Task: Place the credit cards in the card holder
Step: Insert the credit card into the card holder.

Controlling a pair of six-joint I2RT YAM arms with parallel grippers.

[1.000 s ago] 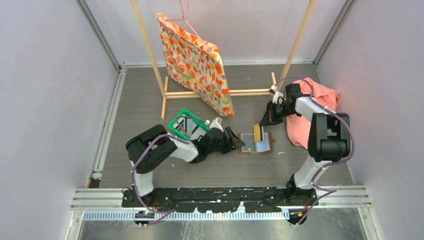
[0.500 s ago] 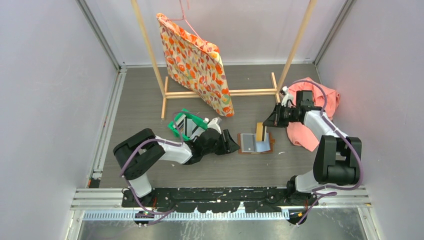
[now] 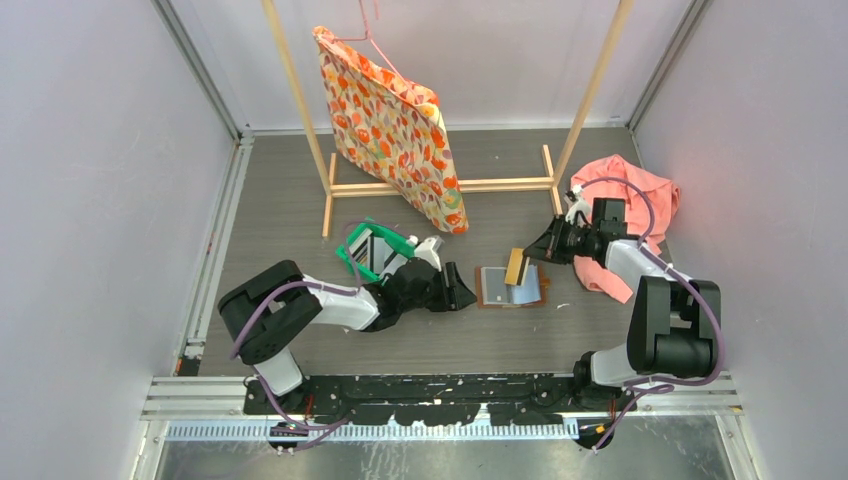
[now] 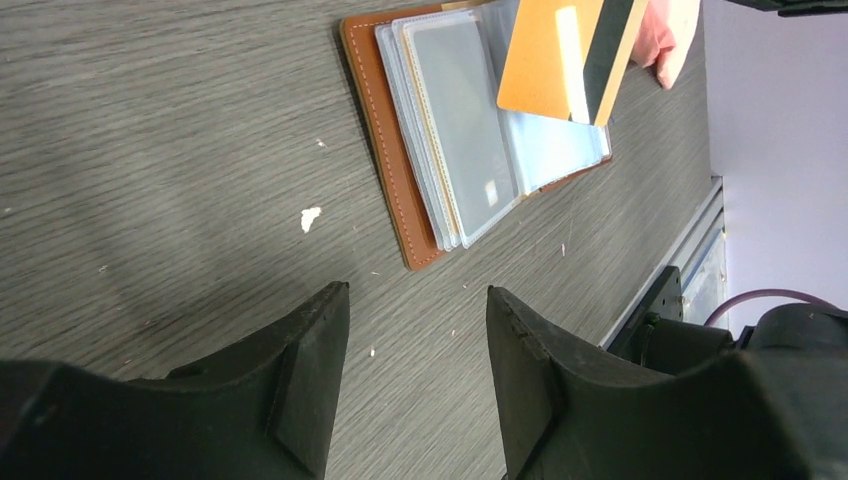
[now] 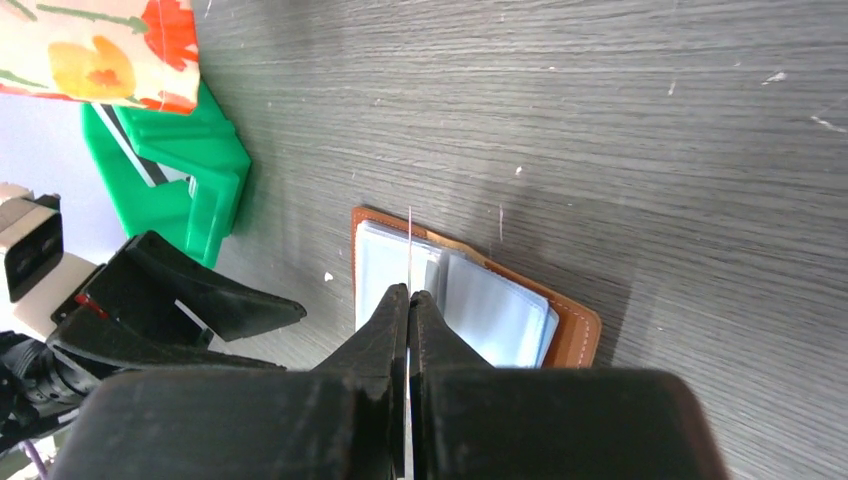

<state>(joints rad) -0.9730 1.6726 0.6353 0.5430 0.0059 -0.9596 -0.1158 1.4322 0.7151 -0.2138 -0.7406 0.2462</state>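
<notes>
Over the last second the right jaws, pinching a gold-yellow credit card (image 3: 517, 268), have swung outward, tilting it over the open card holder (image 3: 492, 287) on the worktop (image 3: 300, 200), so insertion looks imminent, while the left jaws wait spread and empty just beside the holder.

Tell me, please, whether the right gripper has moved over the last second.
Yes. The right gripper, shut on a gold card, has turned, its tips staying almost in place.
</notes>
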